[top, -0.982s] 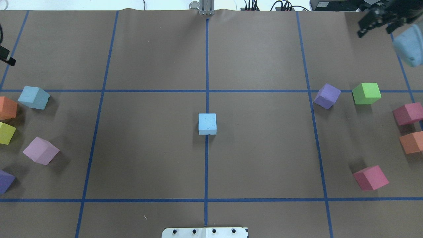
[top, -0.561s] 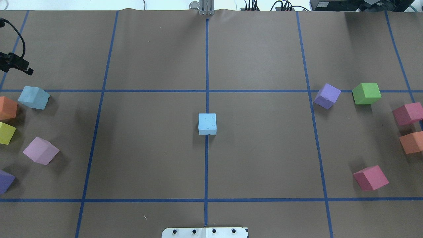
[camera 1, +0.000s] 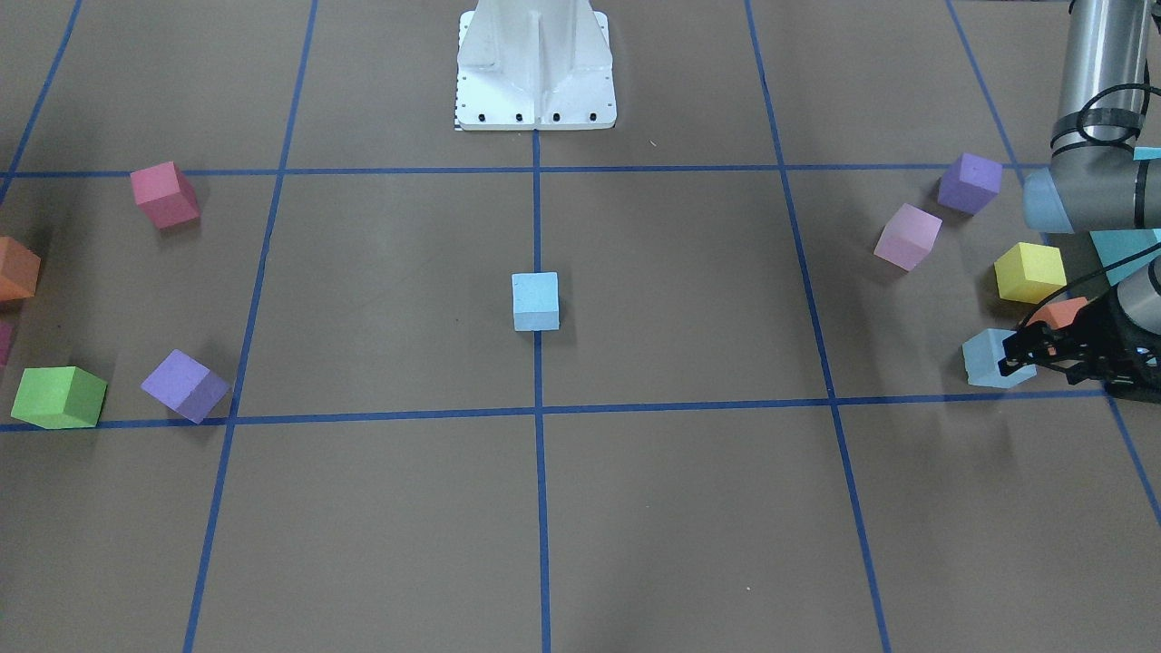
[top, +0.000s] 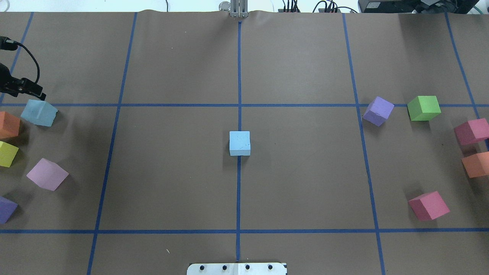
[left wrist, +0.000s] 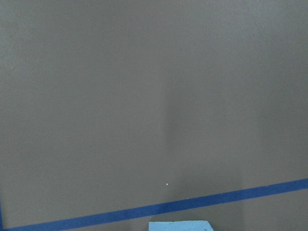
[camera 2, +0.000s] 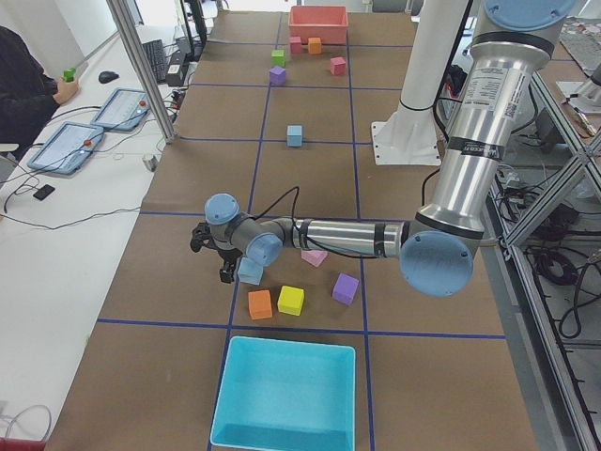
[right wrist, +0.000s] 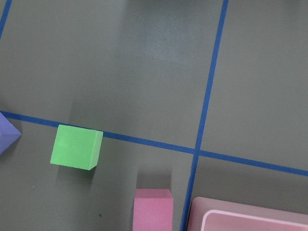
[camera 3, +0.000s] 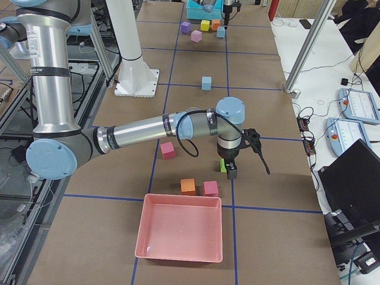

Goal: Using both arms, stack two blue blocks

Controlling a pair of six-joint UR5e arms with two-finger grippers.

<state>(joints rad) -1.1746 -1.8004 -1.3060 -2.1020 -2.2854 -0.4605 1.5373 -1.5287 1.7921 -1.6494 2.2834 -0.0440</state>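
Left gripper (camera 1: 1005, 365), jaw state indiscernible, is poised at a blue block (camera 1: 987, 359); orange (camera 1: 1058, 314) and yellow (camera 1: 1029, 271) cubes are crowded beside that block.

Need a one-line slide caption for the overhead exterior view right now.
Left gripper poised beside a blue block; second blue block waits at center.
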